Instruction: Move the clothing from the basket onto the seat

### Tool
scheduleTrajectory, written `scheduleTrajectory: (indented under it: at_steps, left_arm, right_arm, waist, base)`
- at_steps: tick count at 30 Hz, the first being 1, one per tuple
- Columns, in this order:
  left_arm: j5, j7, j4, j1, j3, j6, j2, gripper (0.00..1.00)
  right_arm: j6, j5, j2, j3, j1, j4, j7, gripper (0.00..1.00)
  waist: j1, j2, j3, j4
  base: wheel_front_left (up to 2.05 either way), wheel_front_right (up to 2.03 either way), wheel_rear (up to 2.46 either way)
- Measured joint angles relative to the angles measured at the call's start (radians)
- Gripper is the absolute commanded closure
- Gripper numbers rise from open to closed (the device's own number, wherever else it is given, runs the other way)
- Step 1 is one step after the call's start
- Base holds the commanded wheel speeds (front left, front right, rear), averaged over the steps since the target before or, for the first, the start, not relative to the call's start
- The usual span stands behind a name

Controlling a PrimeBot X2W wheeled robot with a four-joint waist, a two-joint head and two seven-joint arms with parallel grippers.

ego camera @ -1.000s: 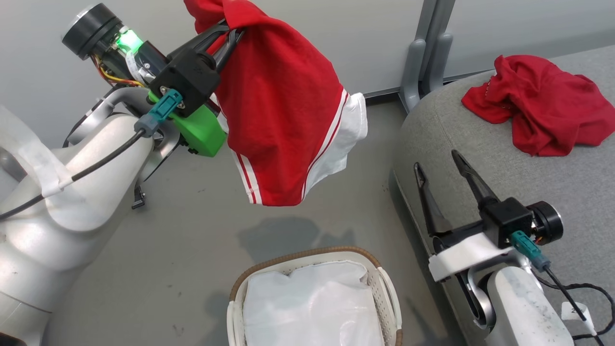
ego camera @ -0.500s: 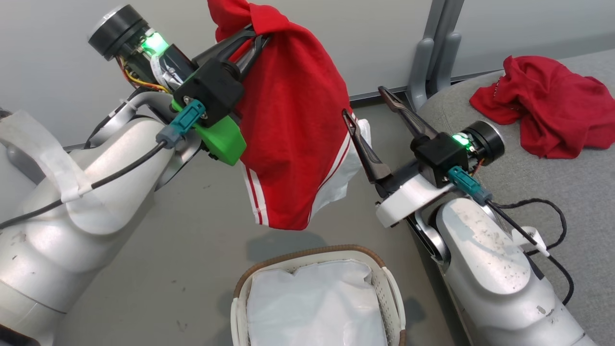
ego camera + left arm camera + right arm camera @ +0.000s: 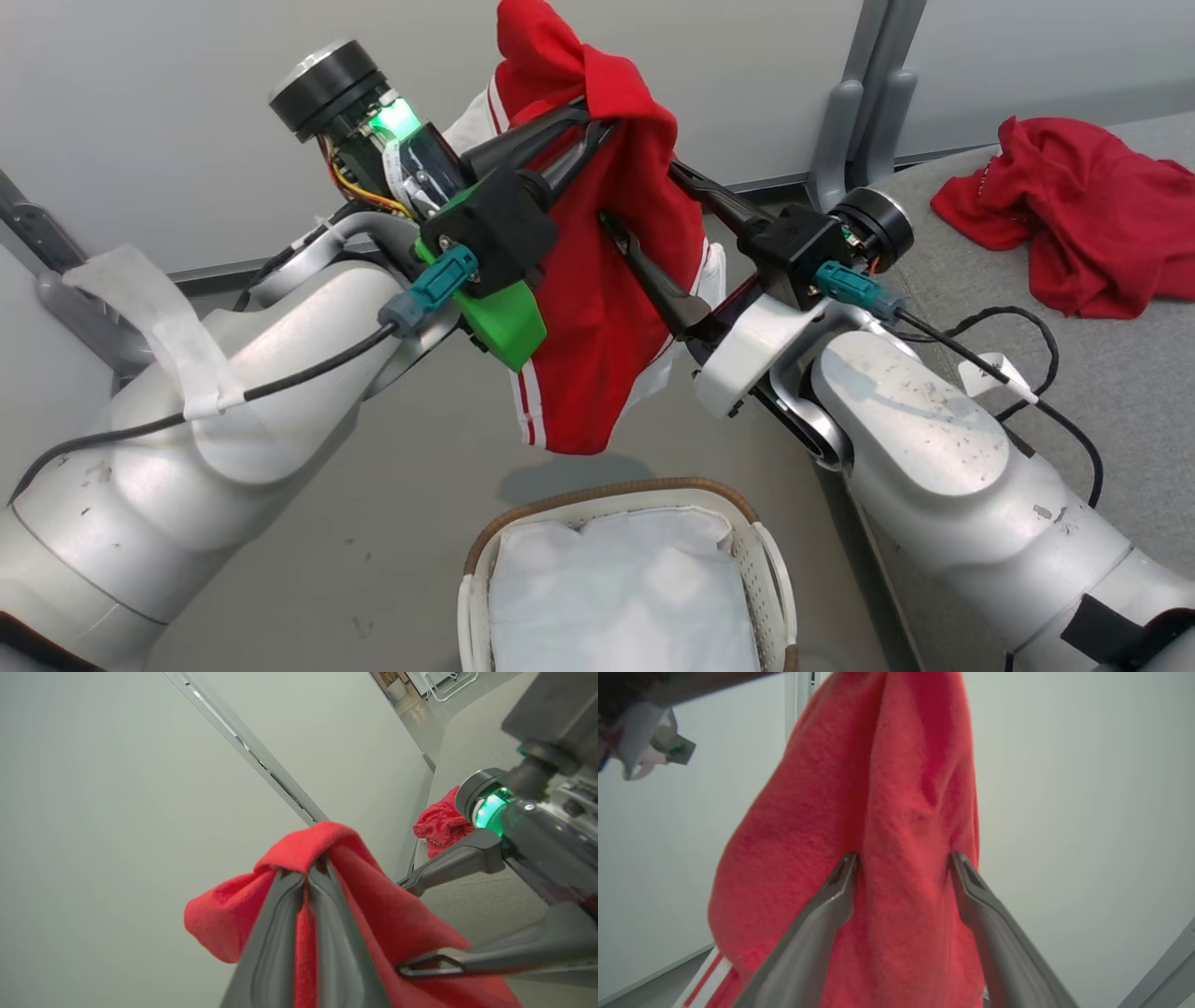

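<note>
Right end effector point(image 3: 903, 858) has swung in — open around the red garment point(image 3: 607, 317) — left end effector point(image 3: 307, 872) clamps it

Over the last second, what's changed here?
The right hand rose from beside the sofa and swung left to the hanging garment; its open fingers now straddle the fabric. The left hand stays shut on that garment; the camera shifted too. The other garment on the sofa and the basket are unchanged.
</note>
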Motion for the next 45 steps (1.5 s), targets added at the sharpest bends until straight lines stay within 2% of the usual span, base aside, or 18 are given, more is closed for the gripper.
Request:
scheduleTrajectory:
  at_steps: [4, 5, 6, 7, 8, 18, 19, 20, 21, 22, 31, 37, 41, 45]
  left_arm:
    - [0.000, 0.003, -0.022, -0.002, -0.009, -0.001, -0.005, 1.00]
    - [-0.001, 0.005, -0.026, -0.002, -0.011, -0.003, -0.006, 1.00]
    - [-0.002, 0.006, -0.028, -0.003, -0.013, -0.003, -0.007, 1.00]
    - [-0.004, 0.007, -0.029, -0.003, -0.013, -0.003, -0.007, 1.00]
    - [-0.006, 0.007, -0.029, -0.003, -0.013, -0.003, -0.006, 1.00]
    - [-0.070, 0.015, -0.011, 0.026, 0.007, 0.010, 0.013, 0.99]
    - [-0.079, 0.015, -0.008, 0.035, 0.011, 0.010, 0.016, 0.76]
    - [-0.091, 0.015, -0.004, 0.044, 0.015, 0.012, 0.018, 0.44]
    - [-0.109, 0.019, -0.001, 0.057, 0.019, 0.013, 0.021, 0.19]
    - [-0.124, 0.020, 0.002, 0.071, 0.024, 0.015, 0.025, 0.00]
    - [-0.209, -0.015, 0.009, 0.232, 0.062, 0.072, 0.024, 0.00]
    - [-0.253, -0.031, 0.013, 0.379, 0.097, 0.124, -0.020, 0.00]
    - [-0.260, -0.034, 0.007, 0.461, 0.142, 0.137, -0.048, 0.00]
    - [-0.231, -0.035, 0.006, 0.523, 0.173, 0.128, -0.069, 0.00]
  right_arm:
    - [0.000, -0.003, 0.024, 0.042, -0.016, 0.053, 0.000, 0.00]
    - [0.000, 0.006, 0.031, 0.055, -0.021, 0.069, 0.000, 0.33]
    - [0.000, 0.012, 0.036, 0.067, -0.026, 0.087, 0.000, 0.70]
    - [0.000, 0.017, 0.039, 0.075, -0.029, 0.099, 0.000, 0.95]
    - [0.000, 0.023, 0.041, 0.080, -0.033, 0.113, 0.000, 1.00]
    - [0.000, 0.049, 0.050, 0.072, -0.061, 0.175, 0.000, 1.00]
    - [0.000, 0.049, 0.050, 0.061, -0.061, 0.177, 0.000, 1.00]
    - [0.000, 0.046, 0.050, 0.049, -0.061, 0.178, 0.000, 1.00]
    - [0.000, 0.039, 0.049, 0.035, -0.061, 0.179, 0.000, 1.00]
    - [0.000, 0.034, 0.049, 0.018, -0.060, 0.180, 0.000, 1.00]
    - [0.000, -0.033, 0.042, -0.141, -0.031, 0.186, 0.000, 1.00]
    - [0.000, -0.063, 0.031, -0.215, 0.001, 0.183, 0.000, 1.00]
    - [0.000, -0.081, 0.022, -0.250, 0.018, 0.179, 0.000, 1.00]
    - [0.000, -0.093, 0.019, -0.272, 0.030, 0.175, 0.000, 1.00]
  waist:
    - [0.0000, 0.0000, 0.005, 0.007]
    - [0.0000, 0.0000, 0.006, 0.009]
    - [0.0000, 0.0000, 0.007, 0.011]
    - [0.0000, 0.0000, 0.007, 0.012]
    - [0.0000, 0.0000, 0.008, 0.013]
    - [0.0001, 0.0000, 0.025, 0.017]
    - [0.0000, 0.0000, 0.027, 0.017]
    - [0.0001, 0.0000, 0.028, 0.017]
    - [0.0000, 0.0000, 0.029, 0.017]
    - [0.0001, 0.0000, 0.030, 0.017]
    - [0.0001, 0.0000, 0.040, 0.023]
    - [0.0001, 0.0000, 0.045, 0.024]
    - [0.0000, 0.0000, 0.054, 0.023]
    - [0.0001, 0.0000, 0.063, 0.016]
  base:
    - [0.00, 0.00, 0.00]
    - [0.00, 0.00, 0.00]
    - [0.00, 0.00, 0.00]
    - [0.00, 0.00, 0.00]
    - [0.00, 0.00, 0.00]
    - [0.00, 0.00, 0.00]
    - [0.00, 0.00, 0.00]
    - [0.00, 0.00, 0.00]
    - [0.00, 0.00, 0.00]
    - [0.00, 0.00, 0.00]
    - [0.00, 0.00, 0.00]
    - [0.00, 0.00, 0.00]
    - [0.00, 0.00, 0.00]
    - [0.00, 0.00, 0.00]
